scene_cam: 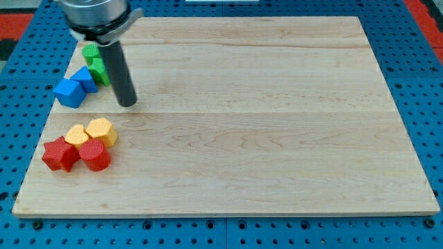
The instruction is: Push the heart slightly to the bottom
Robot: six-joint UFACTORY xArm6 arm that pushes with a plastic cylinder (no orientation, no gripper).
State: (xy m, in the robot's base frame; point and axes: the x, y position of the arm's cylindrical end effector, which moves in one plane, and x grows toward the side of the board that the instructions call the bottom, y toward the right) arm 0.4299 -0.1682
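Note:
The yellow heart (77, 134) lies near the board's left edge, touching a yellow hexagon (100, 130) on its right. A red star (59, 153) and a red cylinder (95, 156) sit just below the two yellow blocks. My tip (127, 104) rests on the wood above and to the right of the heart, clear of every block. The rod rises from it toward the view's top left.
A blue cube (69, 93) and a second blue block (86, 78) lie left of the tip. Two green blocks (91, 50) (98, 70) sit above them, the lower one partly behind the rod. The board's left edge (38, 142) is close to the blocks.

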